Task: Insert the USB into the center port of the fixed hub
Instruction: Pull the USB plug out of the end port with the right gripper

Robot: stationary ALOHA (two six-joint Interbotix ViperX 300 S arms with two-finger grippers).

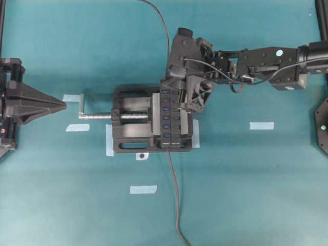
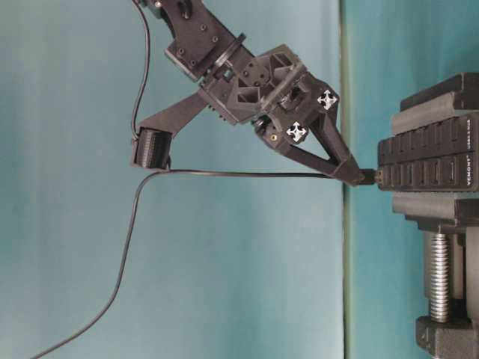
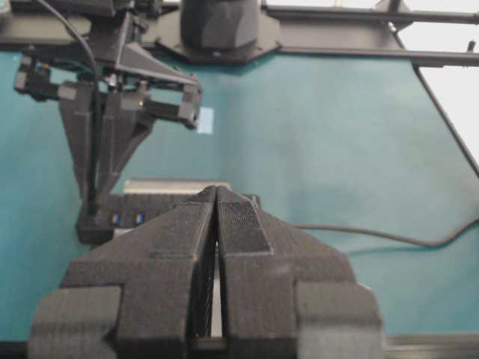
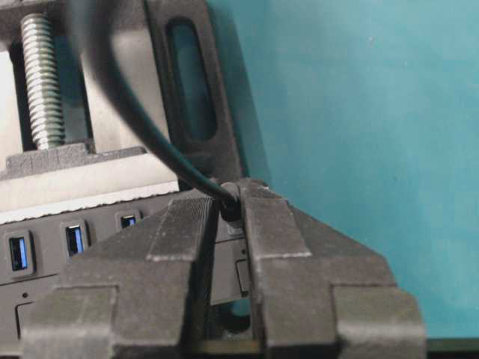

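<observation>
Overhead view, as I see it from my station: the vise (image 1: 134, 124) sits at the table's (image 1: 246, 195) centre, its screw handle (image 1: 82, 109) projecting left. The fixed hub (image 1: 171, 120) lies clamped along the vise's right side, its slots in 1 row running top to bottom. I find the right gripper (image 1: 185, 88) above the hub's upper end, its arm extending to the right edge; the USB (image 2: 367, 177) sits at its fingertips, just beside the hub's end, contact uncertain. The left gripper (image 1: 56, 106) rests at far left, well apart from the handle. 1 cable (image 1: 176, 202) leaves the hub's lower end toward the bottom edge.
</observation>
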